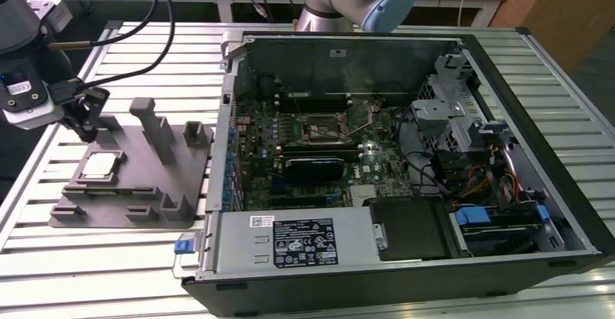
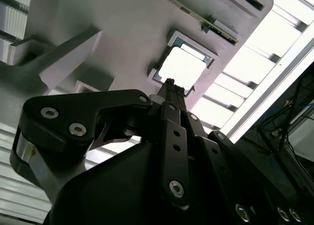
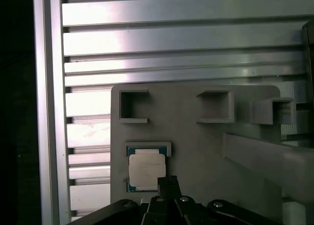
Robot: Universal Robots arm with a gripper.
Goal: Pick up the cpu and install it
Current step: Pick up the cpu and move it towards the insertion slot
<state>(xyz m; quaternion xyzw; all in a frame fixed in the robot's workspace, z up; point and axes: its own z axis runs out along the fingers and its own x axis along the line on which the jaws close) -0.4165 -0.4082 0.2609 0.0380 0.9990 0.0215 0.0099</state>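
Surface: slatted aluminium table (image 1: 96, 261), wooden benches behind it.
Gripper (image 1: 86, 135): far on the exterior view's left, black, cabled, hanging over the back edge of the fixture.
Jaws: in both wrist views they seem drawn together to one narrow tip, with nothing between them. The angle is steep, so this is not certain.
Fixture (image 1: 144, 189): grey block lying flat on the table, just beside the case. It has upright posts and square pockets.
Cpu (image 1: 100, 165): lies flat in a shallow recess of the fixture, silvery top up. In the first wrist view the cpu (image 3: 146, 170) sits just past the gripper (image 3: 167, 180) tip. In the second wrist view the cpu (image 2: 182, 68) is close beyond the gripper (image 2: 169, 84). No contact seen.
Case (image 1: 384, 276): open computer lying on its side, motherboard facing up.
Socket (image 1: 322, 126): black square frame mid-board, lever raised, well apart from the cpu.
Drive cage (image 1: 451, 110): metal, on the exterior view's right.
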